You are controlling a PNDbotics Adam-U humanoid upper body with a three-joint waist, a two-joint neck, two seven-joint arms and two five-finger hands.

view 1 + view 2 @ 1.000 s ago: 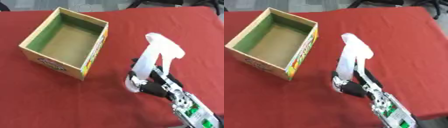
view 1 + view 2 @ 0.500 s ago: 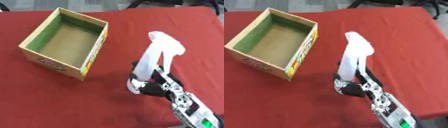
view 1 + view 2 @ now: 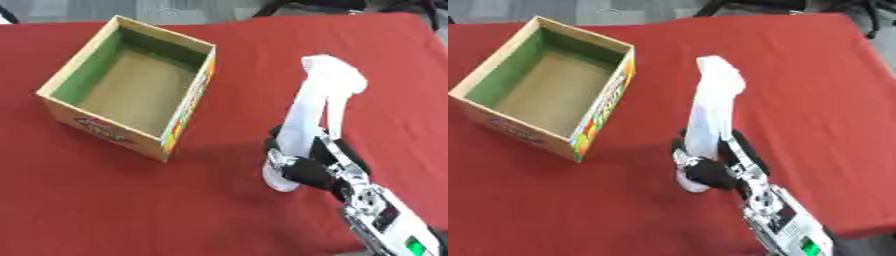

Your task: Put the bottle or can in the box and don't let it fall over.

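One open cardboard box sits on the red tabletop toward the left. Its inner walls are green, its floor is plain brown, and nothing lies inside it. Printed colours run along its outer right wall and front face.

One tall white bottle stands to the right of the box, well apart from it, with its base on the cloth and its body leaning slightly so that the broader top sits further right than the base. It is outside the box.

The right hand reaches in from the lower right corner, and its fingers are curled round the lower part of the bottle, with dark parts showing on both sides of the white body. The silver and black forearm trails back to the corner, a small green patch on it.

The right eye view shows more bare cloth to the right of the bottle and the tabletop's right edge; the left eye view shows more cloth to the left of the box. The left hand shows in neither view.
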